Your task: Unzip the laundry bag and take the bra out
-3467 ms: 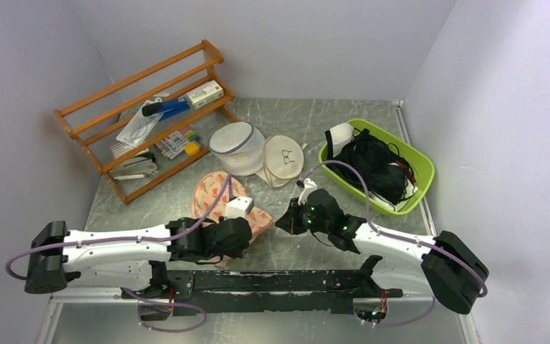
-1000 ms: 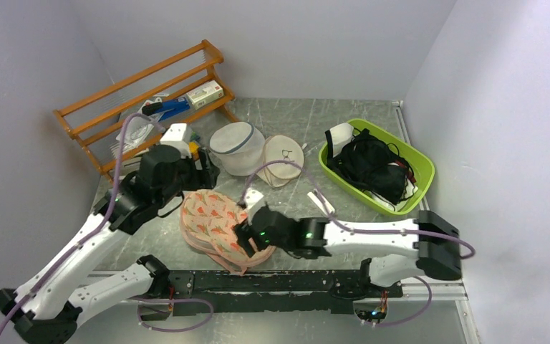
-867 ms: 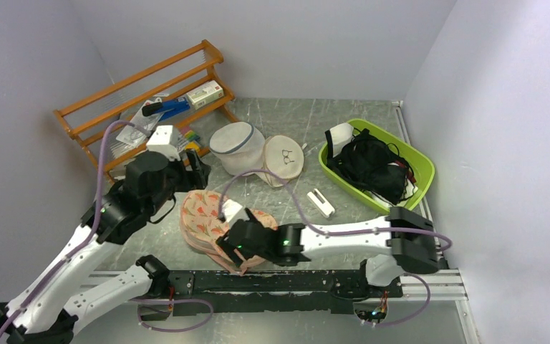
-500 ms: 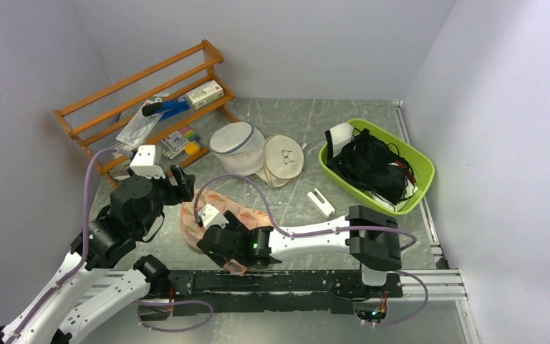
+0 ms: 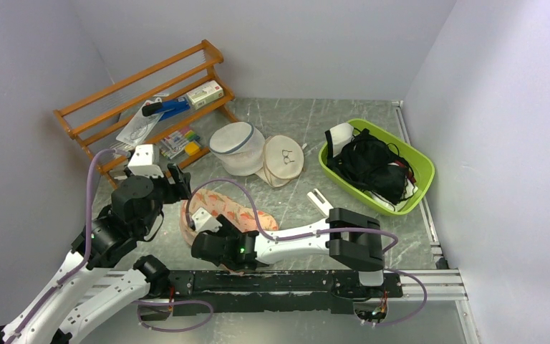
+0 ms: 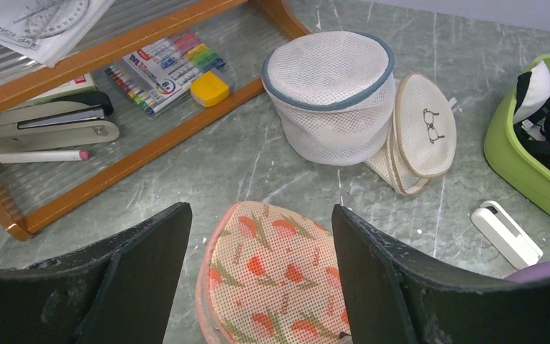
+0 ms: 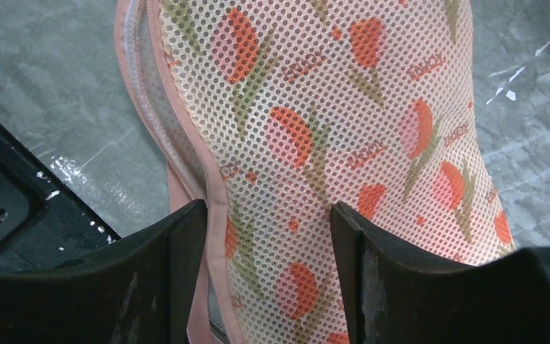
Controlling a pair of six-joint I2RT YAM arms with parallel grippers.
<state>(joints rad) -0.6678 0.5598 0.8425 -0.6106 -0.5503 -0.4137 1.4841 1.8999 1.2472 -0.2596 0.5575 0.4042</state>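
The laundry bag point(image 5: 223, 206), peach-pink mesh with orange flowers, lies flat between the two arms. My right gripper point(image 5: 202, 247) is low over its near lobe. In the right wrist view the right gripper point(image 7: 268, 229) is open; its fingers point(image 7: 179, 272) straddle the bag point(image 7: 344, 107) at the pink zip edge, which gapes a little on the left. My left gripper point(image 5: 182, 186) hovers open over the far lobe point(image 6: 279, 279), and in its own view the left gripper point(image 6: 261, 244) holds nothing. The bra is hidden.
A wooden rack point(image 5: 143, 107) with stationery stands at the back left. Behind the bag are a round white mesh bag point(image 5: 236, 147) and a beige disc point(image 5: 283, 159). A green bin point(image 5: 419, 168) of black clothing sits right, a small white device point(image 5: 320, 202) nearby.
My right arm has swept left along the near side of the bag and its jaws have opened wide. The left arm has drawn back toward the left and opened.
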